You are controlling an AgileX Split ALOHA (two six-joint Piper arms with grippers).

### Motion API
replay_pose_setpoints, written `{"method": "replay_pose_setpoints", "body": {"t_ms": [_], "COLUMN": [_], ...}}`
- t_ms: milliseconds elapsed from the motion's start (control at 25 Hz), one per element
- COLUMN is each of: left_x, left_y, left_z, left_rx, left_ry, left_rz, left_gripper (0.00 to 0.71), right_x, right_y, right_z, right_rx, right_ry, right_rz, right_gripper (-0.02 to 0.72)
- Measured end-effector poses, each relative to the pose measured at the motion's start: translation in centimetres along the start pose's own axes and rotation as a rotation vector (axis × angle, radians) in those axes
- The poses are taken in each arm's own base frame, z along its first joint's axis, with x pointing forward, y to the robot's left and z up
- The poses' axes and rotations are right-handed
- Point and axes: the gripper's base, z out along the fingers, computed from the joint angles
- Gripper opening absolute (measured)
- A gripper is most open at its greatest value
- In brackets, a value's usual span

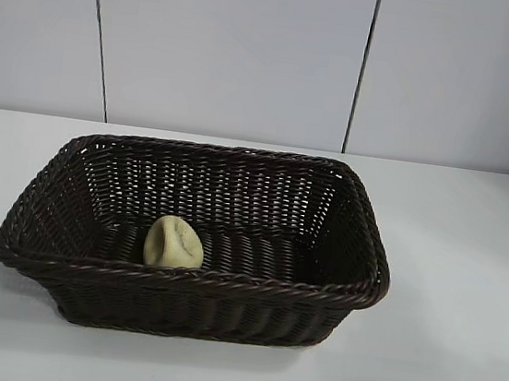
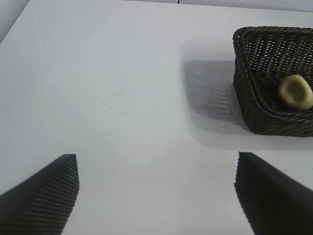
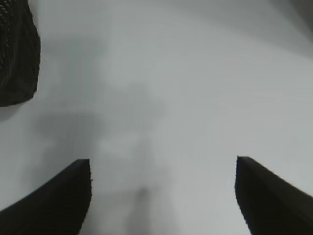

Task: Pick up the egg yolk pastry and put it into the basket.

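Outside the rig, the exterior view shows one basket and one egg yolk pastry on the white desk; neither arm appears in it. The basket is dark brown wicker, rectangular, with sloping openwork sides and a braided rim, and it stands about midway across the desk. The pastry lies on the basket floor, close against the near wall and toward the left end. It is a small, pale yellow-cream, egg-shaped lump with a matte skin and a few creases across its face; its lowest part is hidden behind the near rim.

Next, the left wrist view shows the left gripper over bare desk, its two dark fingers set wide apart with nothing between them. Only the finger ends show, cut off by the picture's edge. One corner of the basket is visible well away from the gripper, the rest cropped, and the pastry sits inside it as a rounded yellowish lump.

Last, the right wrist view is soft. The right gripper also has its two fingers spread wide and empty above plain desk. A dark woven patch, one part of the basket, shows at the picture's edge; the pastry cannot be seen there.
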Motion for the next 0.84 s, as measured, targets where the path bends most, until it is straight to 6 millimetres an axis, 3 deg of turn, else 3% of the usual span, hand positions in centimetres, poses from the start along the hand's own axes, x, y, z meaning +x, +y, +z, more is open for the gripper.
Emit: {"method": "replay_pose_setpoints", "body": {"t_ms": [320, 840], "left_x": [0.0, 0.0], "left_y": [0.0, 0.0], "left_z": [0.0, 0.0], "left_rx": [0.000, 0.000], "left_ry": [0.000, 0.000], "left_rz": [0.000, 0.000], "left_gripper": [0.630, 0.630], "right_x": [1.4, 1.5], "right_y": [-0.2, -0.1], "right_z": [-1.9, -2.0], "right_rx": [-0.009, -0.025], "right_ry": [-0.155, -0.159], "right_rz": [0.006, -0.001], "right_gripper": [0.579, 0.579]}}
